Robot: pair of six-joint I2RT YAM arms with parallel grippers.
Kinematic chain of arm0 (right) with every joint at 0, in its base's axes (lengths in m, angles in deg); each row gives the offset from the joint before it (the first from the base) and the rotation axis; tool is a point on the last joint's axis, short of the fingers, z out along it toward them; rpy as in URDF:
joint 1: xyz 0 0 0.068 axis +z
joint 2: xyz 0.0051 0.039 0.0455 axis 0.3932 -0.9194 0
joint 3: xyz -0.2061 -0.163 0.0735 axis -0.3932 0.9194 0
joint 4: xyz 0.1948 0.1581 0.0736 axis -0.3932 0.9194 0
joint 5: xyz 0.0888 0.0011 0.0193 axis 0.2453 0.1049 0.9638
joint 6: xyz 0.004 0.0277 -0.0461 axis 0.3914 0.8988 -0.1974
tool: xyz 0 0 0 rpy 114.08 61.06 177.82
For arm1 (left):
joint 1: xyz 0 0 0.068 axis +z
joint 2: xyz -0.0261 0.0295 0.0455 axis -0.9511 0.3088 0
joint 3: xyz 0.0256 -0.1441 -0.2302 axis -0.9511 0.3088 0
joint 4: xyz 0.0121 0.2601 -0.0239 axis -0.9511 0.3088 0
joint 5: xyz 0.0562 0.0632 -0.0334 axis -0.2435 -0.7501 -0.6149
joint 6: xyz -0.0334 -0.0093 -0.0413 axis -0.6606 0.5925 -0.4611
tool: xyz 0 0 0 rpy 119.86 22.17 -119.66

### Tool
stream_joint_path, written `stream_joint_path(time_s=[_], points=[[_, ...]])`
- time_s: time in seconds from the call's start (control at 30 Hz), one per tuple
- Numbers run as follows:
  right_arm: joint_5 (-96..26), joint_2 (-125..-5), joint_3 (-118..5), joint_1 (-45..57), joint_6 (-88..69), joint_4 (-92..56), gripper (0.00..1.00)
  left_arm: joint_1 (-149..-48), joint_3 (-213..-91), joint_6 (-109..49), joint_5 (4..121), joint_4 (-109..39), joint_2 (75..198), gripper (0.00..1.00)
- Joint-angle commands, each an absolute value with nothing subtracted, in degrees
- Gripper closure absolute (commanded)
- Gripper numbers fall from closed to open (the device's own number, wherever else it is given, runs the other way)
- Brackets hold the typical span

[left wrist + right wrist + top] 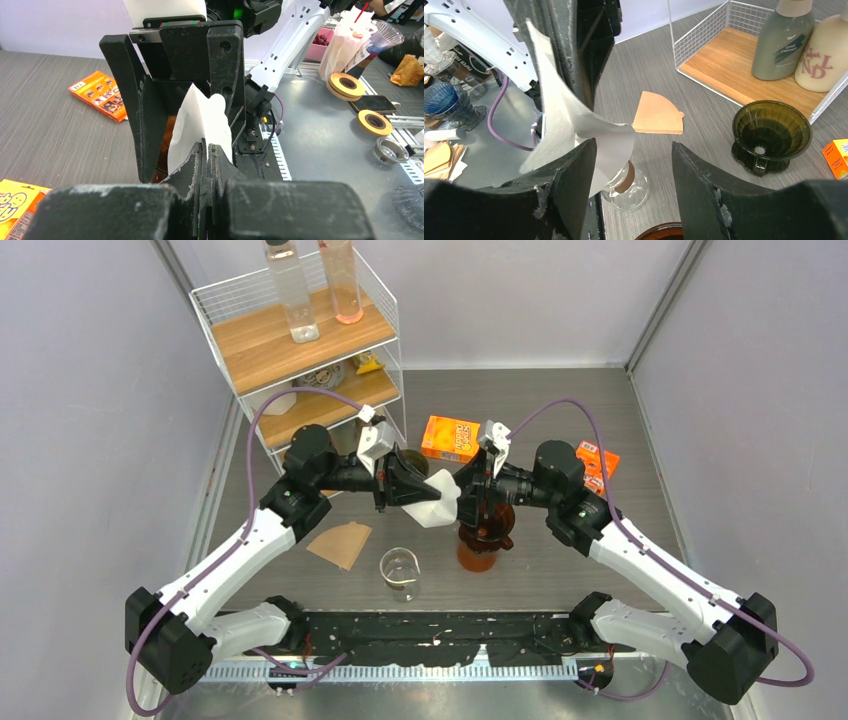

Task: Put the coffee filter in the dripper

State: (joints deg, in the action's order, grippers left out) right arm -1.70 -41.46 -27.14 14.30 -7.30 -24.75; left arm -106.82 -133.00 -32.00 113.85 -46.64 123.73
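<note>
My left gripper (pixel 207 147) is shut on the lower edge of a white paper coffee filter (pixel 200 120), which it holds in the air over the table's middle (pixel 440 508). The right gripper (pixel 634 147) faces it with jaws apart. The filter (pixel 569 120) fans out over the gripper's left finger (pixel 569 185) and its edge reaches between the fingers. The dripper (pixel 771 131), a dark olive glass cone with a handle, stands empty on the table by the wire shelf. In the top view the left gripper (pixel 420 487) mostly hides the dripper.
A brown paper filter (pixel 340 543) lies flat on the table. A glass beaker (pixel 400 570) and an amber carafe (pixel 483 540) stand below the grippers. The wire rack (pixel 300 340) with bottles is at the back left. Orange boxes (pixel 450 437) (pixel 597 462) lie behind.
</note>
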Motion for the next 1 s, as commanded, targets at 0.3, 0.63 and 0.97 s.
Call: stream_joint_path(time_s=[0.3, 0.63, 0.97], points=[[-1.1, -42.4, -28.1, 15.2, -4.1, -32.4, 0.43, -106.8, -132.3, -32.3, 115.1, -50.1, 122.3, 1.00], [3.1, -40.4, -26.1, 15.7, -4.9, -36.3, 0.59, -106.8, -131.8, -30.7, 115.7, -49.2, 122.1, 1.00], [5.6, -39.1, -25.0, 15.8, -6.2, -36.7, 0.92, -106.8, -131.9, -30.2, 115.5, -48.6, 122.3, 1.00]])
